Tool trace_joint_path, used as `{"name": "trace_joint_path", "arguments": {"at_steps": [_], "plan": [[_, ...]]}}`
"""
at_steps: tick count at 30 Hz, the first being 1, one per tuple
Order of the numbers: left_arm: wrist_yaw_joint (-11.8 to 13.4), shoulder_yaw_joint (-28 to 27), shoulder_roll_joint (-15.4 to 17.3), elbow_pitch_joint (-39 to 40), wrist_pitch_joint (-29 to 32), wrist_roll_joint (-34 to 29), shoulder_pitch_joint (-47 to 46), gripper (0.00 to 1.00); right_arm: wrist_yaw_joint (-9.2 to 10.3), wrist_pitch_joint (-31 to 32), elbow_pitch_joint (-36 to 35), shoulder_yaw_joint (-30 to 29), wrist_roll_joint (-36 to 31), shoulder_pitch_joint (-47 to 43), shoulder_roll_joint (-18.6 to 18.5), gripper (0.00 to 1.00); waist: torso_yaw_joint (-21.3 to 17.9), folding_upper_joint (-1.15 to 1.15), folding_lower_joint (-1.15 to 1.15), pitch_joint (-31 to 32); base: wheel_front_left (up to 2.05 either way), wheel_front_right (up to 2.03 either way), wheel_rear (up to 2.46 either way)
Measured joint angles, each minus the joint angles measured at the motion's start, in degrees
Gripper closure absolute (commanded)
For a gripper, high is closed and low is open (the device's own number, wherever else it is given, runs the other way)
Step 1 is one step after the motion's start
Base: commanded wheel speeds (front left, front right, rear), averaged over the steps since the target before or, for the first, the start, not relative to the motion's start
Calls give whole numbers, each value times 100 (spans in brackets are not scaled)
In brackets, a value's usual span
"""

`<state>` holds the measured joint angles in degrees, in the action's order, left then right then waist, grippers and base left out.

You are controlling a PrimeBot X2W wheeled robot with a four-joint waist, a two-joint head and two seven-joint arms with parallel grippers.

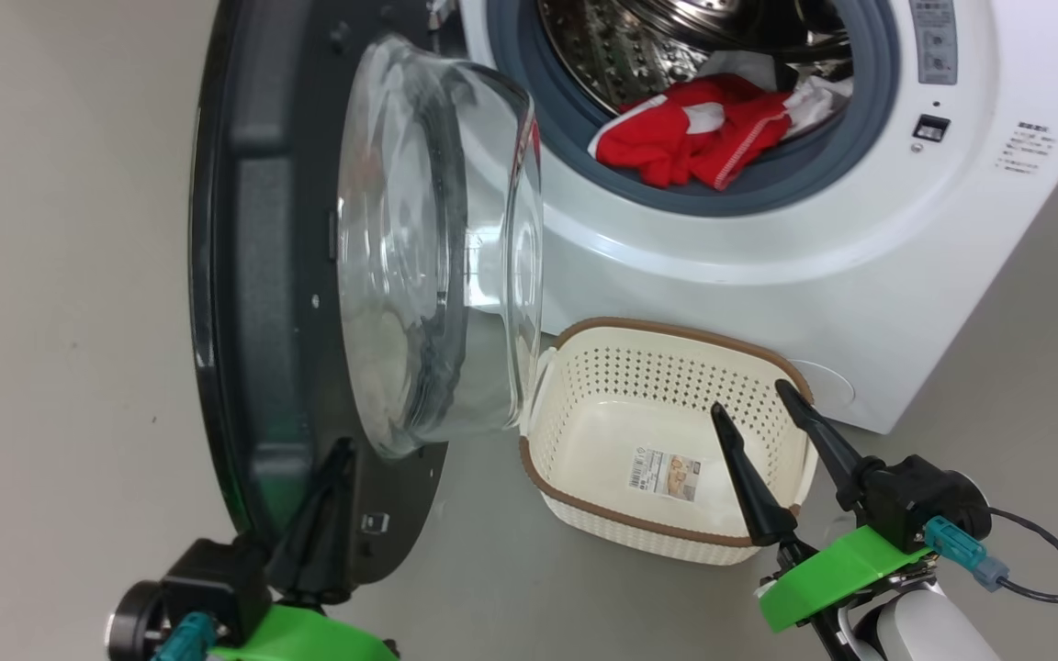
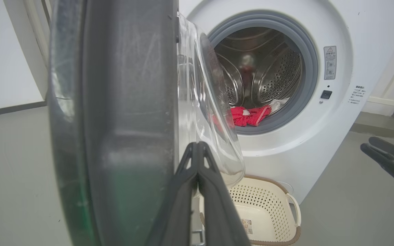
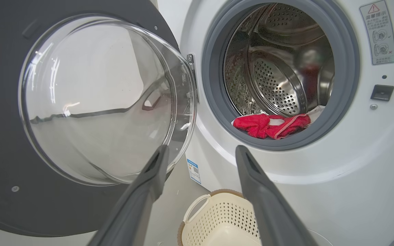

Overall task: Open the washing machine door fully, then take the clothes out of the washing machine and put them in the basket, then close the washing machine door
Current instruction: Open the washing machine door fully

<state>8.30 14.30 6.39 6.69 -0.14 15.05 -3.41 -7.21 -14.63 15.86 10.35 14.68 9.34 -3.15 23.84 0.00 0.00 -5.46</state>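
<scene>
The washing machine (image 1: 860, 275) stands with its door (image 1: 253, 275) swung out to the left, the clear glass bowl (image 1: 428, 248) bulging toward the drum. Red and white clothes (image 1: 694, 128) lie at the drum's front lip, also seen as clothes (image 2: 248, 116) and clothes (image 3: 268, 124). The cream basket (image 1: 667, 330) sits on the floor below the opening and holds nothing. My left gripper (image 1: 343, 448) is shut, its tips against the door's inner face near the bottom; the left gripper (image 2: 197, 145) holds nothing. My right gripper (image 1: 749, 399) hovers open over the basket's right side, the right gripper (image 3: 202, 148) pointing at the drum.
Grey floor (image 1: 61, 367) spreads to the left of the door and in front of the basket. A black cable (image 1: 1052, 569) trails from my right wrist. A white wall panel (image 2: 9, 51) stands behind the door.
</scene>
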Motion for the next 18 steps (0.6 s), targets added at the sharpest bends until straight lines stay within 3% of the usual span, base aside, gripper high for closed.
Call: {"name": "trace_joint_path", "arguments": {"at_steps": [7,9,18], "plan": [[103,-233,140,-154,-108,-3,20,100,0,0,29,55,2,-10,1,0,160,0,0,77,0,0,0],[233,-338,155,-208,-148,-36,19,100,0,0,65,59,-4,-18,1,0,165,0,0,79,0,0,0],[376,-637,168,-448,-363,57,-8,100,0,-1,82,58,-21,-73,1,0,98,0,0,52,0,0,0]]}}
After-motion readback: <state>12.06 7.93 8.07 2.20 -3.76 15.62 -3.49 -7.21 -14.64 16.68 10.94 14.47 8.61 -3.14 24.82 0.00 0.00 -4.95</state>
